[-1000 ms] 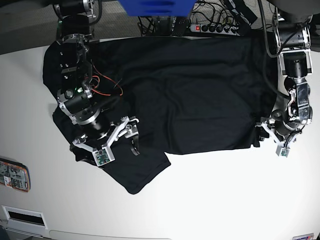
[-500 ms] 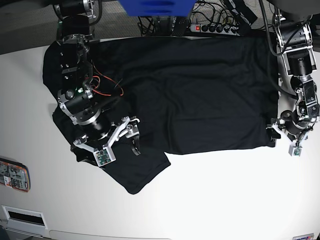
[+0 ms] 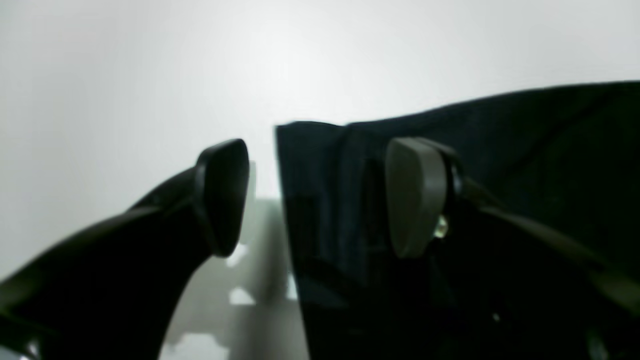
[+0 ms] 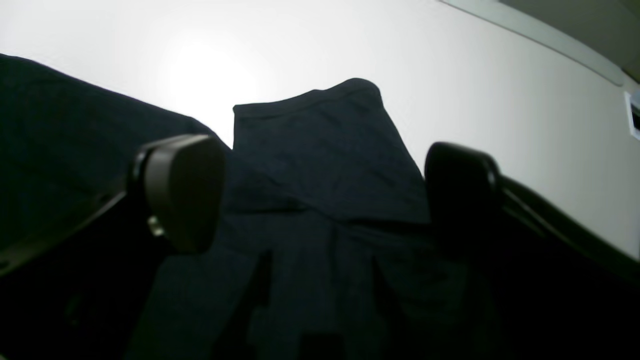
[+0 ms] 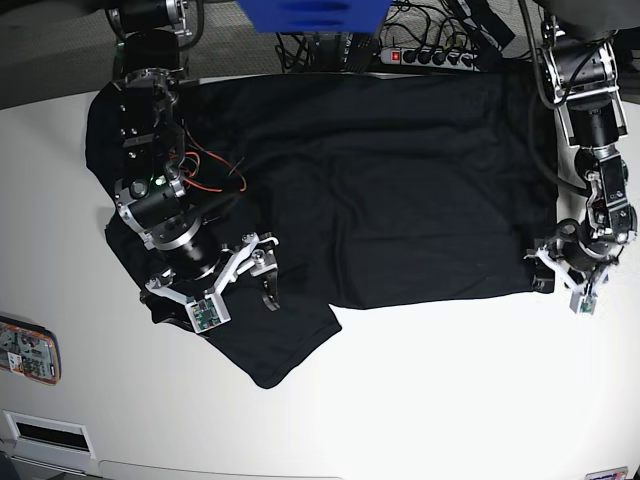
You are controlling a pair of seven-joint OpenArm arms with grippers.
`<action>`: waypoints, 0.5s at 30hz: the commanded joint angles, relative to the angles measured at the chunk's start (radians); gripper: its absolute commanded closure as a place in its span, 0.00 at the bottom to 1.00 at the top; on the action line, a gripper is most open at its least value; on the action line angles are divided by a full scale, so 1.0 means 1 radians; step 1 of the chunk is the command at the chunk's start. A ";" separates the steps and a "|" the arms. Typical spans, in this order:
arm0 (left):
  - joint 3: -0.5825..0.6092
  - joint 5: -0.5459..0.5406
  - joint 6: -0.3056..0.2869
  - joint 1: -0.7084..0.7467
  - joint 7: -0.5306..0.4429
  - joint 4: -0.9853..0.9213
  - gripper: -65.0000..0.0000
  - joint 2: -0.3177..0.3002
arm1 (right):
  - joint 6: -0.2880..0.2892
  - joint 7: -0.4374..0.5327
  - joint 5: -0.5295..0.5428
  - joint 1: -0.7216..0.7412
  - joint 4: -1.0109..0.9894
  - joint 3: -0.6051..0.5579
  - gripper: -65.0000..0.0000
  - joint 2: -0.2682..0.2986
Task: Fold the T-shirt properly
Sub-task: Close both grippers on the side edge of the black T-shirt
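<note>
The T-shirt (image 5: 350,180) is lying spread on the table (image 5: 430,400), and I am watching both sets of jaws standing released over its edges, fearing they are about to pinch one layer and drag it crooked

A robotics lab: white table (image 5: 420,400), power strip (image 5: 425,55), tangled cables (image 5: 320,45).

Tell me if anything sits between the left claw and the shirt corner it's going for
Nothing visible does. The left claw is open and straddles the corner of the T-shirt: one finger is over bare table, the other over the cloth, with only the shirt's edge in the gap.
</note>
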 commanded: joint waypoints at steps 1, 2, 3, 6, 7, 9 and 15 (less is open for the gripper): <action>0.018 -0.006 -0.002 -0.032 -0.015 0.003 0.37 -0.023 | -0.004 0.028 0.004 0.013 0.019 0.003 0.08 0.001; 0.035 -0.006 -0.002 -0.035 -0.015 0.003 0.37 -0.024 | -0.004 0.028 0.004 0.013 0.019 0.003 0.08 0.001; 0.043 -0.006 -0.002 -0.026 -0.016 0.003 0.37 -0.026 | -0.004 0.030 0.004 0.013 0.019 0.003 0.08 0.001; 0.046 -0.006 -0.002 -0.023 -0.016 0.003 0.37 -0.027 | -0.004 0.030 0.004 0.013 0.019 0.006 0.08 0.001; 0.046 -0.006 -0.002 -0.023 -0.016 0.003 0.37 -0.027 | -0.004 0.030 0.004 0.013 0.019 0.006 0.08 0.001; 0.046 -0.006 -0.002 -0.023 -0.016 0.000 0.37 -0.026 | -0.004 0.031 0.004 0.013 0.019 0.006 0.08 0.001; 0.052 -0.002 -0.002 -0.045 -0.104 -0.150 0.37 -0.010 | -0.004 0.031 0.004 0.013 0.019 0.004 0.08 0.001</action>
